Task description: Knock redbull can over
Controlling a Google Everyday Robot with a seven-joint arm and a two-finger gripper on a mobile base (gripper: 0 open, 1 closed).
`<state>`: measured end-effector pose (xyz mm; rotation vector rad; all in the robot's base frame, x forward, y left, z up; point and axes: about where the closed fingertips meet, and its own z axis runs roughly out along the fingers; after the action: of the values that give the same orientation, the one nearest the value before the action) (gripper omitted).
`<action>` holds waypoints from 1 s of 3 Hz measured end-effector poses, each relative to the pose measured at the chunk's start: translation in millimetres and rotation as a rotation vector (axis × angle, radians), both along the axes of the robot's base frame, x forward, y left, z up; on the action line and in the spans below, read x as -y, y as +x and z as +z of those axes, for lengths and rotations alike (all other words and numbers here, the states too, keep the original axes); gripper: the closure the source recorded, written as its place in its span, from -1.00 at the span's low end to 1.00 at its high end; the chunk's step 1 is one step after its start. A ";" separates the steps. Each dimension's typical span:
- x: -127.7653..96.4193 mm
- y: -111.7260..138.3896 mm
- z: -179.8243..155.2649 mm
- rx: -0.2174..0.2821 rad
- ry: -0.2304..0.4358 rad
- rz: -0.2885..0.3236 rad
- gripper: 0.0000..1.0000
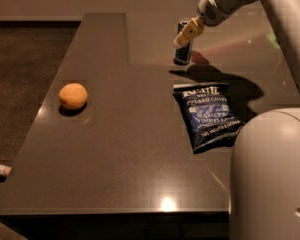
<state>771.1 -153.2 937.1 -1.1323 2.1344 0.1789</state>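
The dark blue chip bag [208, 115], right of centre, bears white lettering "POTATO CHIPS", while print on the far redbull can [182, 55], behind the gripper [184, 35], cannot be read.

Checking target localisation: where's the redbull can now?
Camera view: the redbull can stands upright on the table, far right side, just beyond the chip bag, with the gripper at its top.
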 end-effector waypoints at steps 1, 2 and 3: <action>-2.7 -1.7 4.9 0.003 0.012 0.008 -0.19; -14.3 -3.8 15.4 0.015 0.032 0.037 0.28; -22.7 -13.0 31.2 0.001 -0.009 0.055 0.74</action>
<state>758.1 -130.5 968.3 -1.1970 2.1066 0.1936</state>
